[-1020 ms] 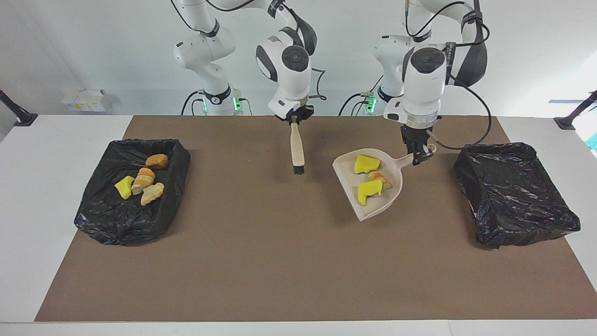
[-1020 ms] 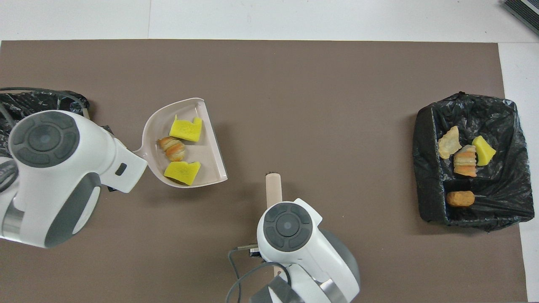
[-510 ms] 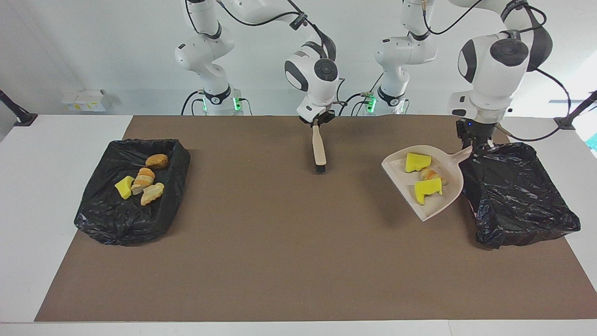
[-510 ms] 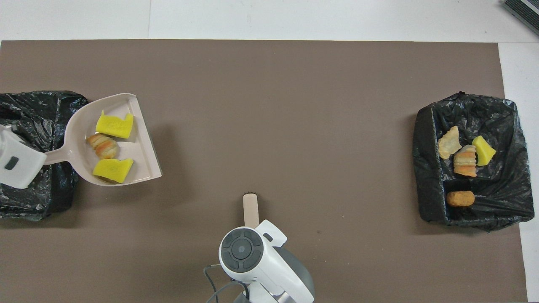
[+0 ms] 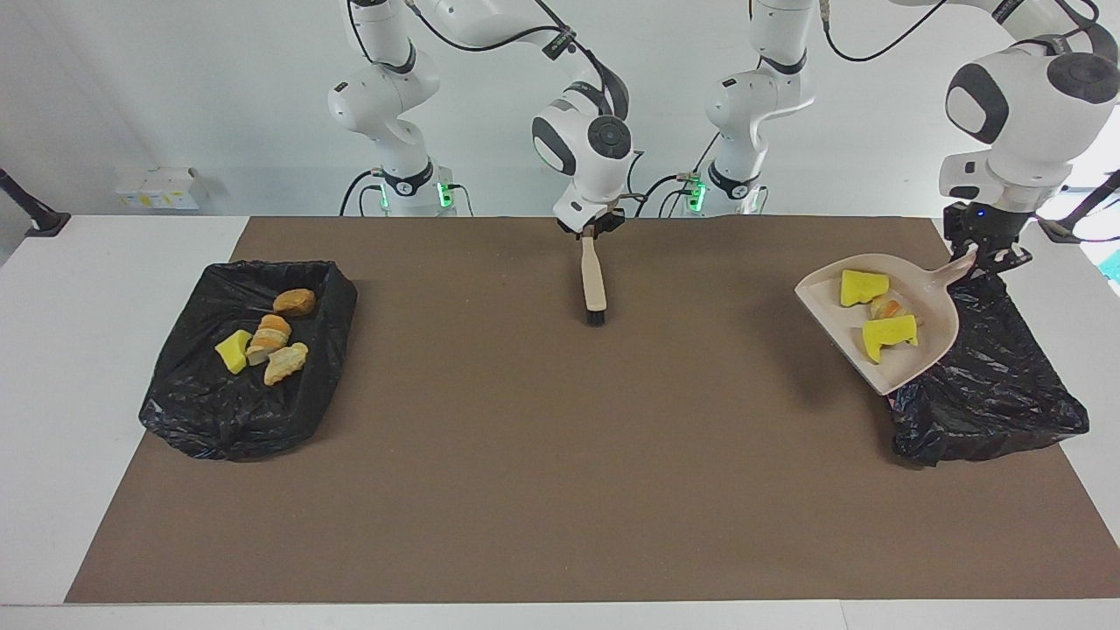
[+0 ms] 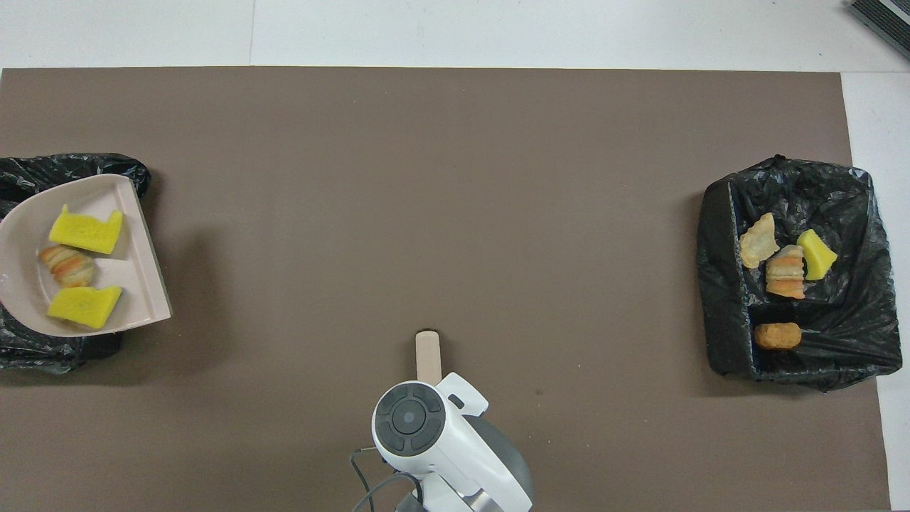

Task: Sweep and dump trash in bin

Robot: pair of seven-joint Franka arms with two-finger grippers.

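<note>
Three pieces of trash (image 5: 878,312) ride in the beige dustpan (image 5: 910,363), held up by its handle in the left gripper (image 5: 991,255), fingers clamped, over the bin at the left arm's end (image 5: 997,385). Four more pieces (image 5: 262,339) lie in the other bin (image 5: 219,411). The right gripper (image 5: 591,229) is low over the mat with the brush; I cannot tell how tightly, if at all, its fingers close.

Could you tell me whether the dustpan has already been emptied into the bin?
No, the dustpan still carries two yellow chunks and a bread-like lump.
</note>
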